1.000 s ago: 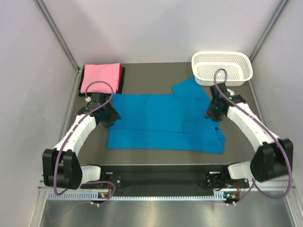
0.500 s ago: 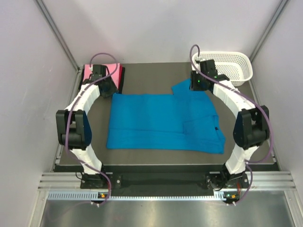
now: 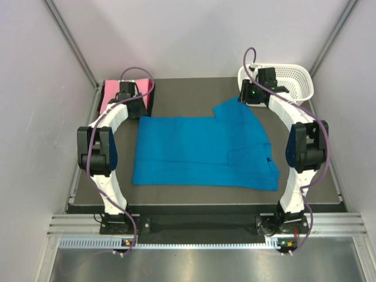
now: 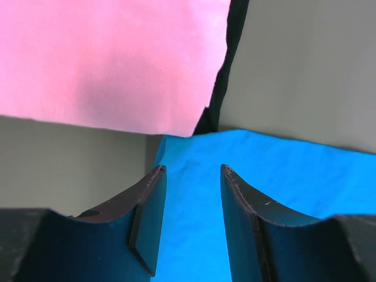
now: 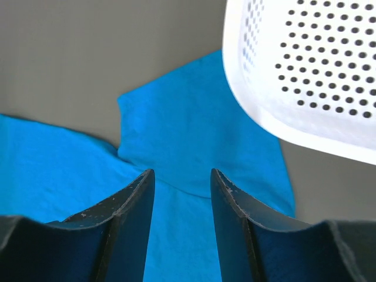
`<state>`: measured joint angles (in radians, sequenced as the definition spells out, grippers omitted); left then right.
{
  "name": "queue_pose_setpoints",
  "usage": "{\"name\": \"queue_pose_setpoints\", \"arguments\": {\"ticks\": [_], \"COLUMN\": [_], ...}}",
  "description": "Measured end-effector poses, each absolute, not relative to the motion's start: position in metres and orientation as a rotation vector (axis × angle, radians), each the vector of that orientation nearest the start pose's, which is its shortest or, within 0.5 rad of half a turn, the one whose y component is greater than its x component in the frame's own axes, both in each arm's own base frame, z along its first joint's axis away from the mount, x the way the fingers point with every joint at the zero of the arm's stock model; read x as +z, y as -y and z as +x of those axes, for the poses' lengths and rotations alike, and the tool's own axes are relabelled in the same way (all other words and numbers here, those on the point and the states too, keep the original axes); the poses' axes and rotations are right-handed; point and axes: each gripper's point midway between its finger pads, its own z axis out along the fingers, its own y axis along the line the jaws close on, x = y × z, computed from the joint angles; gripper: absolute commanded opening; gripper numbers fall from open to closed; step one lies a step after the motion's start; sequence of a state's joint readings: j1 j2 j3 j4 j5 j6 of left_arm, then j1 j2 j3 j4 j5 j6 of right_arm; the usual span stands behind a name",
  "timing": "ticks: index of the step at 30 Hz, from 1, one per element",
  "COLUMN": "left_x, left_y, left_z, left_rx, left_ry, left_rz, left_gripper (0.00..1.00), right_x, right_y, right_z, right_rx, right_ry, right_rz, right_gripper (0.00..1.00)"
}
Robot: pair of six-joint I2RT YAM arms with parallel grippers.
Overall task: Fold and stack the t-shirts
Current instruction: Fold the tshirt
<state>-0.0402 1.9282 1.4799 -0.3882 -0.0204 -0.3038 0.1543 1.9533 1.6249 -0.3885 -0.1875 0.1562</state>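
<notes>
While the turquoise t-shirt (image 3: 200,150) lies flat, left jaws gape empty over its 10 o'clock corner, right jaws likewise over its 1 o'clock sleeve.

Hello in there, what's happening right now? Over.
Jaws open, empty: left gripper, right gripper, both above far edge of blue shirt. It lies flat. pink shirt folded, far left. basket close beside right gripper.

top: overhead, far | wrists: close, downward | shared: turquoise shirt (image 3: 200,150)
</notes>
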Motion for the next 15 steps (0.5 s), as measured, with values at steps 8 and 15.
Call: {"name": "queue_pose_setpoints", "arguments": {"ticks": [8,15], "left_x": [0.063,0.043], "left_y": [0.024,0.022], "left_z": [0.499,0.499], "left_rx": [-0.081,-0.052], "left_ry": [-2.429,-2.467], "left_rz": [-0.211,-0.185], "left_gripper": [0.46,0.40], "right_x": [0.138,0.141], "right_y": [-0.122,-0.124], "right_z": [0.513,0.515], "right_rx": [0.384,0.395], "right_ry": [-2.294,-2.280], "right_rz": [-0.136,-0.142], "right_gripper": [0.45,0.45]}}
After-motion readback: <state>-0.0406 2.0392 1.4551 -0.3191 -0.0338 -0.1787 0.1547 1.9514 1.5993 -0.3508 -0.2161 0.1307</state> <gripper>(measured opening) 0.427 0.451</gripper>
